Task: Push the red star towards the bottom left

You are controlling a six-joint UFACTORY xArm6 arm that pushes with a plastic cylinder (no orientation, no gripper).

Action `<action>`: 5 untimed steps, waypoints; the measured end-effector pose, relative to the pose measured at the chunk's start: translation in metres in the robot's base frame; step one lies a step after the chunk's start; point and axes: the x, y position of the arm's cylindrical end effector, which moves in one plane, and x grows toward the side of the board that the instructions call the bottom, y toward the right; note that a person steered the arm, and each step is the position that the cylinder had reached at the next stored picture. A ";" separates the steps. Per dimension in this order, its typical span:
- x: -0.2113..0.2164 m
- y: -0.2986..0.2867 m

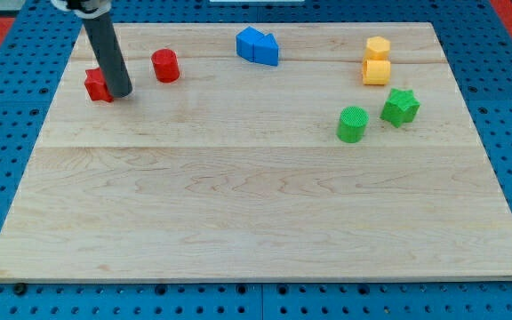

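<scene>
So the red star (97, 84) sits near the top left corner of the wooden tabletop (256, 213), and my tip (120, 92) is right up against its right side, partly covering it. There's no hand on this arm, just the rod, so nothing is grasped. A red cylinder (165, 66) stands just to the right of the rod. Two blue blocks (257, 46) touch each other at top centre. Over on the right, two yellow blocks (377, 61) sit one behind the other, with a green star (401, 107) and green cylinder (352, 124) below them.
</scene>
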 end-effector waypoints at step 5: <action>0.081 -0.038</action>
